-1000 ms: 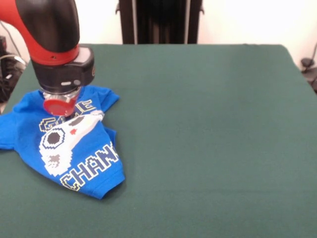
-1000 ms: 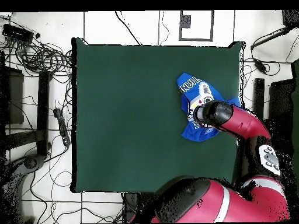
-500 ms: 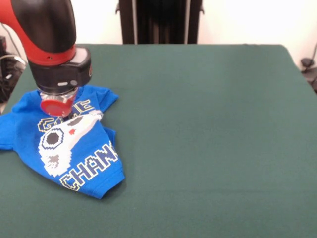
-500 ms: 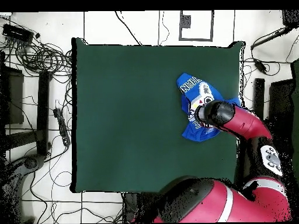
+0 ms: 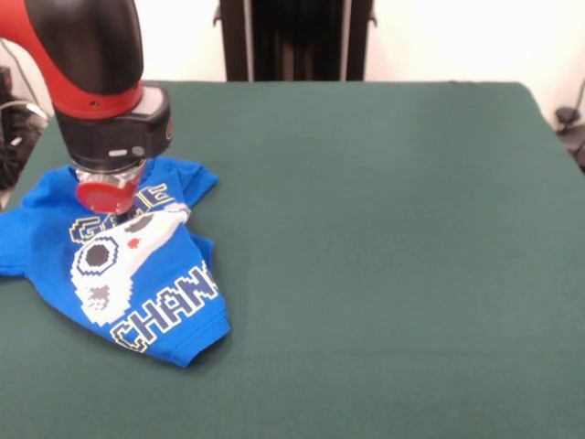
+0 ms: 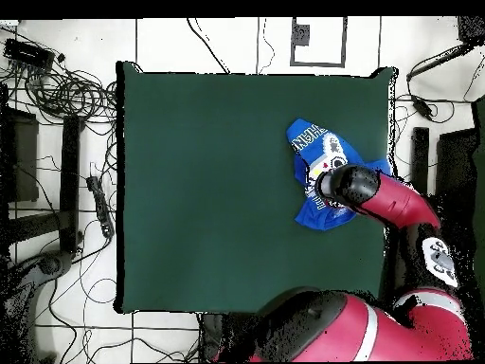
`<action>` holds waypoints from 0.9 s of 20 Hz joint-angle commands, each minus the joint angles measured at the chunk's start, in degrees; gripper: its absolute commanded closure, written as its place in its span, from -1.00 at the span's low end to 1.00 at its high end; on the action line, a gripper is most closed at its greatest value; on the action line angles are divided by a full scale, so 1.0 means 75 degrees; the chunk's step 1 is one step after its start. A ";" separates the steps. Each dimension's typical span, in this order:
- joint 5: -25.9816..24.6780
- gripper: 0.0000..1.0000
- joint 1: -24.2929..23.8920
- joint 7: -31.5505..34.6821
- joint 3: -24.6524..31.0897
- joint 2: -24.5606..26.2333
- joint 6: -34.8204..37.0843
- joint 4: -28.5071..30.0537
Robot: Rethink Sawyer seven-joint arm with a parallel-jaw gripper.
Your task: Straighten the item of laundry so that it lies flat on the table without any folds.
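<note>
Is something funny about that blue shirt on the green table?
Yes. The blue T-shirt is bunched up, not flat: a fold crosses its print and cuts off the lettering. It sits askew near one edge of the table. The gripper is down on its upper part.

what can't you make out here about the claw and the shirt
- Claw: front view shows only a red round end; open or shut is unclear. Overhead, the arm's wrist covers it.
- Shirt: the arm hides its collar area in both views.
- Shirt's left sleeve: cut off by the front view's edge.
</note>
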 commanded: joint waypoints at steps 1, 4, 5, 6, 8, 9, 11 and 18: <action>0.0234 1.00 0.0354 0.1027 0.0361 0.0162 -0.1062 0.1606; 0.0348 1.00 0.0460 0.1166 0.0314 -0.0134 -0.1035 0.2007; 0.0421 1.00 0.0485 0.1211 0.0335 -0.0236 -0.1068 0.2181; 0.0476 1.00 0.0577 0.1319 0.0281 -0.0305 -0.1073 0.2285; 0.0589 1.00 0.0720 0.1464 0.0197 -0.0400 -0.1102 0.2451; 0.0634 1.00 0.0750 0.1477 0.0197 -0.0425 -0.1172 0.2528; 0.0690 1.00 0.0702 0.1343 0.0251 -0.0381 -0.1228 0.2520; 0.0499 1.00 0.0399 0.0461 0.0167 0.0017 -0.0455 0.1667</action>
